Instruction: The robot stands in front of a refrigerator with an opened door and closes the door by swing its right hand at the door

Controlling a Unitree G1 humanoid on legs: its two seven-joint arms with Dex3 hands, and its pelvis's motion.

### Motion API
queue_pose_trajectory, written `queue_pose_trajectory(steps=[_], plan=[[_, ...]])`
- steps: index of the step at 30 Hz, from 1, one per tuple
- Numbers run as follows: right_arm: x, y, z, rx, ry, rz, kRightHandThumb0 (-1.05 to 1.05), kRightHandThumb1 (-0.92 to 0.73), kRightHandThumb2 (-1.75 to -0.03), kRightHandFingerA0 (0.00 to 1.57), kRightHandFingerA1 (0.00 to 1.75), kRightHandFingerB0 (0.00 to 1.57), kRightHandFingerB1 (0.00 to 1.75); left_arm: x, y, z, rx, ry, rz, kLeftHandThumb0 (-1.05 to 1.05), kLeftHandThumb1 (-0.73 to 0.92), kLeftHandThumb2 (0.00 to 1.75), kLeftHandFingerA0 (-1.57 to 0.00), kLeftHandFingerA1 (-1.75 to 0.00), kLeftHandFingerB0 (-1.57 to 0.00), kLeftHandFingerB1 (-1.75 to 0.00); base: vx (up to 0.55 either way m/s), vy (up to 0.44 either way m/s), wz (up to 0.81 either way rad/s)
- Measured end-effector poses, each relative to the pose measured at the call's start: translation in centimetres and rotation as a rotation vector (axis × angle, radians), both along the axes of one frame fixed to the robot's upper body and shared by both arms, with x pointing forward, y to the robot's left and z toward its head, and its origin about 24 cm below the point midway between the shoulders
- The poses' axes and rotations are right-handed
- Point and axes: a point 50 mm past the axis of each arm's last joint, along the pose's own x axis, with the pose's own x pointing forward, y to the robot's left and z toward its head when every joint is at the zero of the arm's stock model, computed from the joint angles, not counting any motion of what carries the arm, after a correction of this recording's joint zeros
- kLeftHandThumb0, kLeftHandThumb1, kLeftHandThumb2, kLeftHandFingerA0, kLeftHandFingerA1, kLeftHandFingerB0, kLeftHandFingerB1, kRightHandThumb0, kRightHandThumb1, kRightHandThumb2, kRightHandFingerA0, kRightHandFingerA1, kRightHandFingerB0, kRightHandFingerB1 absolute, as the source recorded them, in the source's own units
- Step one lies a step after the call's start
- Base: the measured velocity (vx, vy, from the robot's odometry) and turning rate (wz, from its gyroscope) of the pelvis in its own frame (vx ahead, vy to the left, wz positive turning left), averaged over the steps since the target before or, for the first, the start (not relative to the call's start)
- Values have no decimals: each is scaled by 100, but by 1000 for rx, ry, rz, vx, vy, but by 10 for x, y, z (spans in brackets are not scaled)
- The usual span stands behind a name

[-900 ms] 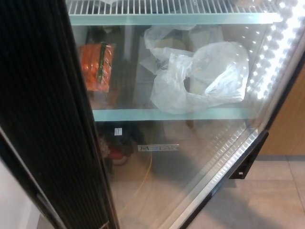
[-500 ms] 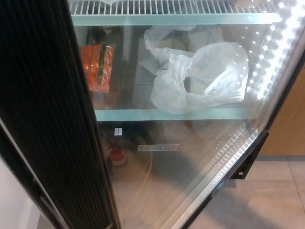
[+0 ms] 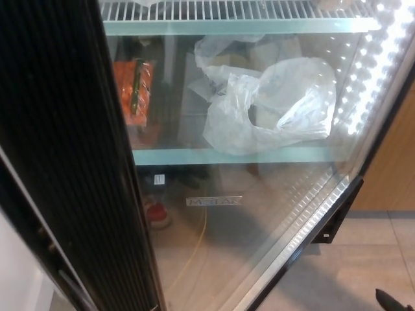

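The refrigerator's glass door [image 3: 259, 214] fills most of the head view, with a small nameplate [image 3: 214, 201] on it and its black bottom corner [image 3: 337, 217] at the lower right. Through the glass I see a wire shelf [image 3: 233, 10], a pale green shelf edge [image 3: 227, 155], a crumpled white plastic bag [image 3: 272, 103] and an orange packet [image 3: 133, 91]. A broad black ribbed panel [image 3: 65, 149] runs down the left side. Only a small black tip of my right hand [image 3: 391, 301] shows at the bottom right corner, below and right of the door's corner, apart from it. My left hand is out of view.
A strip of LED lights [image 3: 373, 71] runs down the fridge's right inner wall. A wooden cabinet side [image 3: 395, 168] stands at the right. Beige floor tiles [image 3: 350, 272] lie below the door. A red-and-white object [image 3: 155, 214] and a yellow cable [image 3: 198, 240] show low behind the glass.
A black tip of my right hand has come into the bottom right corner. The black ribbed panel has spread slightly to the right across the orange packet.
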Motion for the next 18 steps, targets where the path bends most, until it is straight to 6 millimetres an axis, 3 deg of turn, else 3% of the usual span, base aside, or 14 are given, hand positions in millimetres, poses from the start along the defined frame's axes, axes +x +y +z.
queue_pose_trajectory(steps=[1, 2, 3, 4, 6, 7, 8, 9, 11, 12, 14, 15, 17, 18], plan=[[0, 2, 4, 3, -24, -3, -95, -65, -110, 0, 46, 8, 41, 0, 0, 0, 0, -1, -1, -58, 92, 75, -20, -36, -15, -33, 0, 0, 0], [0, 3, 8, 6, -52, -4, -95, -65, -110, 0, 46, 8, 41, 1, 0, 0, 0, -2, -1, -58, 92, 75, -20, -36, -15, -33, 0, 0, 0], [0, 6, 13, 11, -86, -5, -97, -86, -66, 0, 61, 4, 52, 1, 0, 0, 0, -3, -1, -30, 71, 120, 0, -48, 0, -47, 0, 0, 0], [0, 7, 17, 14, -110, -7, -97, -86, -66, 0, 61, 4, 52, 1, 0, 0, 0, -3, -1, -30, 71, 120, 0, -48, 0, -47, 0, 0, 0], [0, 14, 30, 26, -194, -8, -100, -90, -67, 0, 61, 0, 55, 1, 0, 0, 0, -3, 0, -30, 70, 119, -1, -48, -1, -48, 0, 0, 0], [1, 18, 36, 32, -236, -8, -105, -90, -67, 0, 66, 0, 66, 1, 0, 0, 0, -3, 0, -56, 92, 73, -20, -35, -14, -32, 0, 0, 0], [1, 20, 40, 35, -259, -8, -105, -90, -67, 0, 66, 0, 66, 1, 0, 0, 0, -3, 0, -56, 92, 73, -20, -35, -14, -32, 0, 0, 0], [2, 22, 45, 38, -292, -8, -105, -72, -124, 0, 39, 4, 38, 1, 0, 0, 0, -3, 1, -56, 92, 73, -19, -36, -14, -33, 0, 0, 0], [5, 31, 62, 46, -394, 0, -105, -72, -124, 0, 39, 4, 38, 1, 0, 1, -1, -5, 2, -56, 92, 73, -19, -36, -14, -33, 0, 0, 0], [6, 34, 68, 48, -432, 3, -105, -73, -122, 0, 38, 3, 44, 1, 0, 1, -1, -5, 3, -30, 71, 119, 0, -47, 0, -47, 0, 0, 0], [9, 40, 82, 49, -515, 11, -105, -62, -115, 0, 47, 1, 53, 1, 1, 1, -1, -6, 6, -31, 70, 119, 0, -47, 0, -47, 0, 0, 0], [9, 42, 88, 48, -549, 16, -94, -61, -113, 0, 53, 2, 52, 1, 1, 1, -1, -5, 6, -30, 71, 120, 0, -48, 0, -47, 0, 0, 0], [11, 51, 106, 49, -651, 34, -105, -68, -123, 0, 47, 0, 41, 1, 1, 0, -1, -3, 7, -30, 70, 120, 0, -48, 0, -47, 0, 0, 0], [12, 55, 115, 45, -705, 44, -105, -90, -78, 0, 47, 0, 45, 0, 1, 0, -1, -2, 8, -31, 69, 119, 0, -48, 0, -47, 0, 0, 0]])
